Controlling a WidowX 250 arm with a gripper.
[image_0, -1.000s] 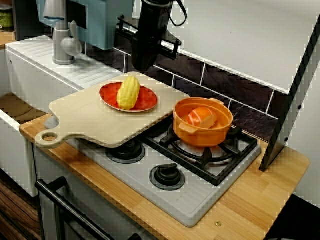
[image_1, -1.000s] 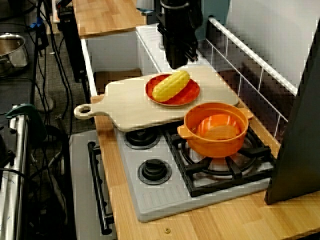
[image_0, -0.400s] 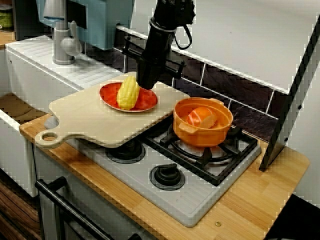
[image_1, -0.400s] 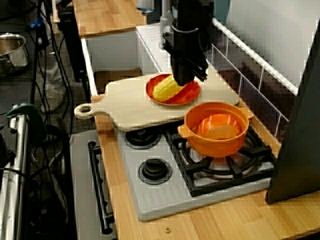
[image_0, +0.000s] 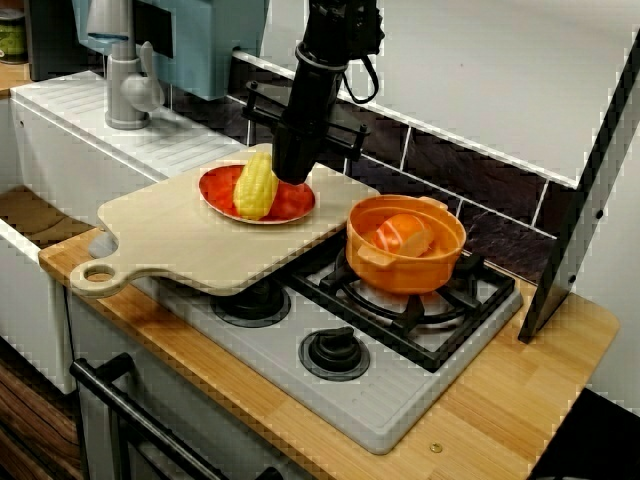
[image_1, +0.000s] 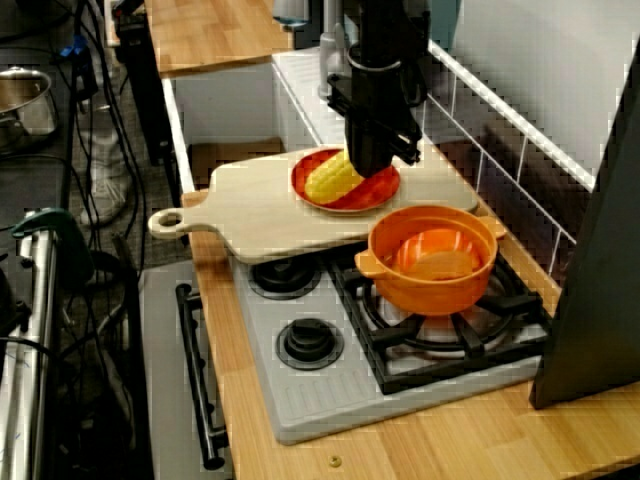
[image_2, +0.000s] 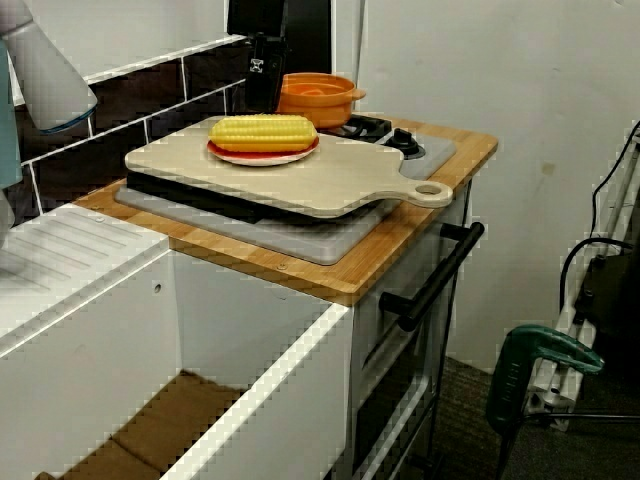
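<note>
A yellow corn cob (image_0: 256, 185) lies on a red plate (image_0: 293, 206), which rests on a pale wooden cutting board (image_0: 190, 240) laid over the left side of the stove. My black gripper (image_0: 290, 176) points down at the cob's far right end, close to or touching it. From the side view the gripper (image_1: 366, 166) covers that end of the corn (image_1: 332, 179). In the low view from the sink end, the gripper (image_2: 264, 88) stands just behind the cob (image_2: 262, 131). How its jaws stand is hidden.
An orange pot (image_0: 405, 268) holding an orange-and-white piece (image_0: 403, 235) sits on the right rear burner, beside the board. A grey faucet (image_0: 125, 85) and sink are at the left. A black slanted panel (image_0: 580, 200) stands at the right. The dark tiled wall (image_0: 480, 170) runs behind.
The gripper came down from above the back edge of the board to the corn's far end. Corn, plate and pot have not moved.
</note>
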